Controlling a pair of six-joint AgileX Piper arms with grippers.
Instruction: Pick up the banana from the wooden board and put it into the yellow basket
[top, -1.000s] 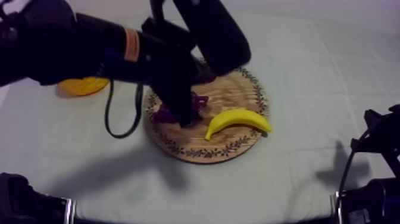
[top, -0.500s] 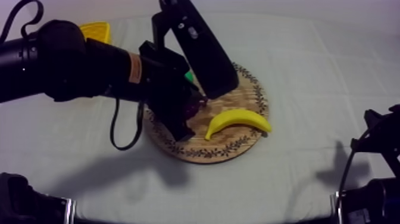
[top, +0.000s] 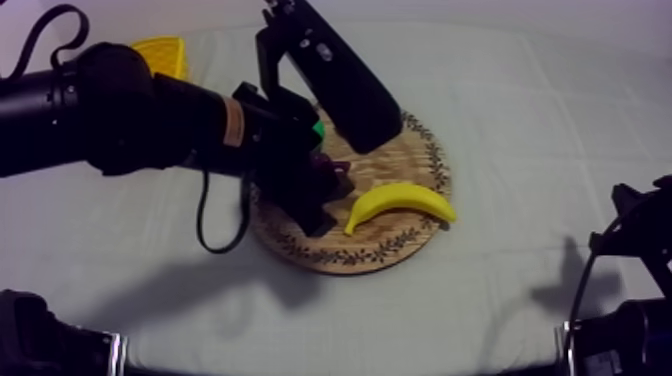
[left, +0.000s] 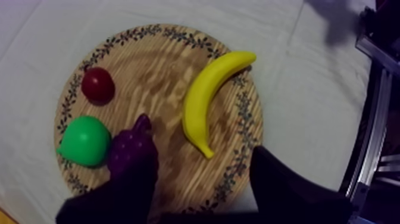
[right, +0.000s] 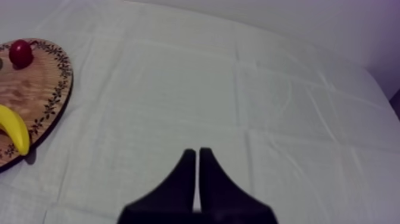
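Top: the left arm (top: 130, 120) reaches over the board (top: 425, 160). The banana (top: 398, 204) lies on it, and the basket (top: 160, 55) is well apart.

Left wrist: the left gripper (left: 199, 159) gapes wide and empty between grapes (left: 128, 152) and the banana's end. This looks like the approach; next it should centre on the banana and descend.

Right wrist: the right gripper (right: 194, 156) is closed on nothing over the cloth (right: 238, 89).

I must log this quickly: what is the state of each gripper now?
Left gripper: open, holding nothing.
Right gripper: closed, holding nothing.
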